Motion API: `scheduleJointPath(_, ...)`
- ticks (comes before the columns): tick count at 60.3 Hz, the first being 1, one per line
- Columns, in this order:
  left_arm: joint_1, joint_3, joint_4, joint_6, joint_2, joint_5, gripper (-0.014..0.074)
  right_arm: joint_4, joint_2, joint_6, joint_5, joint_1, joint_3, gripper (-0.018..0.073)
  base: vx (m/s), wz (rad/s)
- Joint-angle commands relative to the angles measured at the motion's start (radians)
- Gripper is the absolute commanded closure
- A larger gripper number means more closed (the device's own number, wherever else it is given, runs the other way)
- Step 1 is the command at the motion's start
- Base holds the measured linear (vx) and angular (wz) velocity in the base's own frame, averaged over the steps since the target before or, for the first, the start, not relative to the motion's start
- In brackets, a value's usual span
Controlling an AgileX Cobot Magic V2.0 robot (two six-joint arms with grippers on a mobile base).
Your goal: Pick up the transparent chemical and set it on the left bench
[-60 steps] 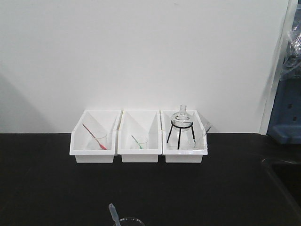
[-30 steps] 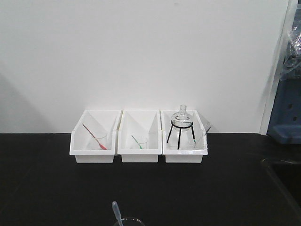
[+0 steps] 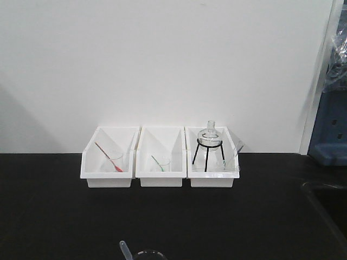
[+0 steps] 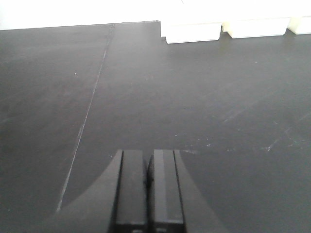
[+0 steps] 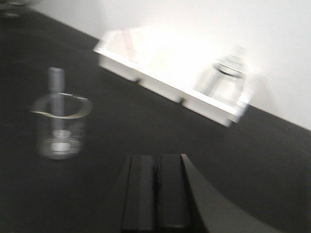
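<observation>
Right tool (image 5: pixel 155 194): its two black fingers are pressed together, pinching nothing, and it hangs above the black table (image 5: pixel 146 126). The transparent chemical (image 5: pixel 60 125), a clear beaker with a dropper standing in it, rests on the table ahead and to the left of this tool, apart from it; the right wrist view is blurred, so fine detail is lost. In the front view only the beaker's rim (image 3: pixel 147 253) shows at the bottom edge, well in front of the three white bins (image 3: pixel 160 157) along the wall.

Left tool (image 4: pixel 148 191): fingers likewise pressed together, empty, over bare table.

The beaker appears to stand on the left bench already, so you seem to be near the end of the task. If you must grasp it again, spread the right tool first, approach level, and close on the glass wall below the rim, clear of the dropper. Grip gently: thin glass can slip or tip.
</observation>
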Motion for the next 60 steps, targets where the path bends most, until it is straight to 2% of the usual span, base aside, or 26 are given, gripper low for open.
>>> scheduleJointPath(1,-0.002,0.016,-0.001,-0.008,-0.019,-0.078,0.06,0.069,0.009,-0.008,-0.164,-0.176,0.033,0.0562,0.0,0.0)
scheduleJointPath(4,-0.002,0.016,-0.001,-0.008,-0.019,-0.078,0.06,0.111,0.004,-0.008,-0.227,-0.286,0.081,0.0562,0.0,0.0)
scheduleJointPath(9,-0.002,0.016,-0.001,-0.008,-0.019,-0.078,0.06,0.159,-0.016,-0.001,-0.366,-0.411,0.178,0.0562,0.0,0.0)
scheduleJointPath(16,-0.002,0.016,-0.001,-0.008,-0.019,-0.078,0.06,0.173,-0.085,0.015,-0.487,-0.495,0.32,0.0562,0.0,0.0)
scheduleJointPath(18,-0.002,0.016,-0.001,-0.008,-0.019,-0.078,0.06,0.172,-0.107,0.015,-0.485,-0.5,0.339,0.0562,0.0,0.0)
scheduleJointPath(23,-0.002,0.016,-0.001,-0.008,-0.019,-0.078,0.06,0.151,-0.164,-0.005,-0.358,-0.502,0.331,0.0562,0.0,0.0)
scheduleJointPath(32,-0.002,0.016,-0.001,-0.008,-0.019,-0.078,0.06,0.142,-0.279,-0.028,-0.291,-0.502,0.334,0.0562,0.0,0.0)
scheduleJointPath(60,-0.002,0.016,-0.001,-0.008,-0.019,-0.078,0.06,0.159,-0.274,-0.028,-0.291,-0.501,0.334,0.0562,0.0,0.0)
